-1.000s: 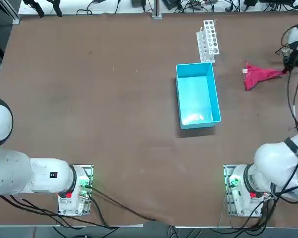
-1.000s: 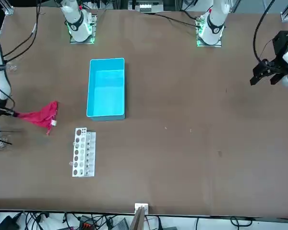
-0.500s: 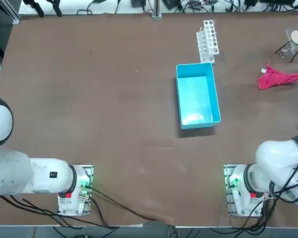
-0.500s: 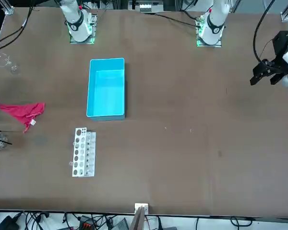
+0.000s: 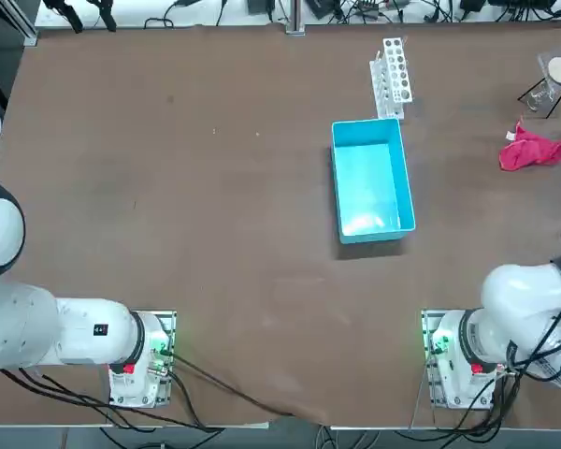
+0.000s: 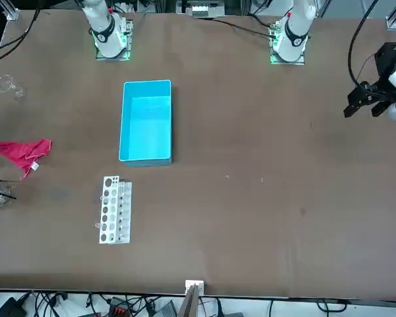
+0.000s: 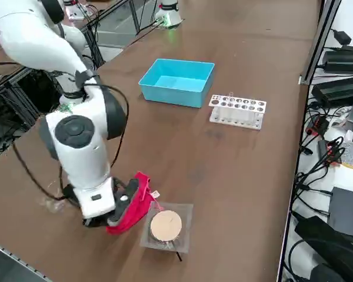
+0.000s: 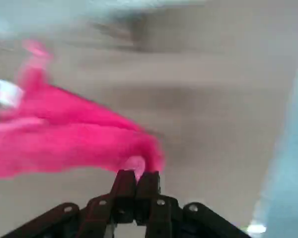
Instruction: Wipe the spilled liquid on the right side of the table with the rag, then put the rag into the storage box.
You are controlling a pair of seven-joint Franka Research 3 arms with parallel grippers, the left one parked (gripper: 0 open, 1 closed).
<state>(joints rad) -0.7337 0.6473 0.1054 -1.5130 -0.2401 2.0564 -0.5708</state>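
The right gripper (image 8: 135,179) is clamping the rag (image 5: 536,150) mid-wipe on the worktop (image 5: 215,187), the storage box (image 5: 372,181) lying empty.

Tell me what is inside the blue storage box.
Nothing: the storage box shows only its bare glossy bottom. The rag is still outside, pinched in the shut right gripper near the table's right edge.

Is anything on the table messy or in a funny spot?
Only the rag: the right gripper holds it shut, trailing bunched at the table's right edge. The storage box sits straight with nothing in it. No puddle shows.
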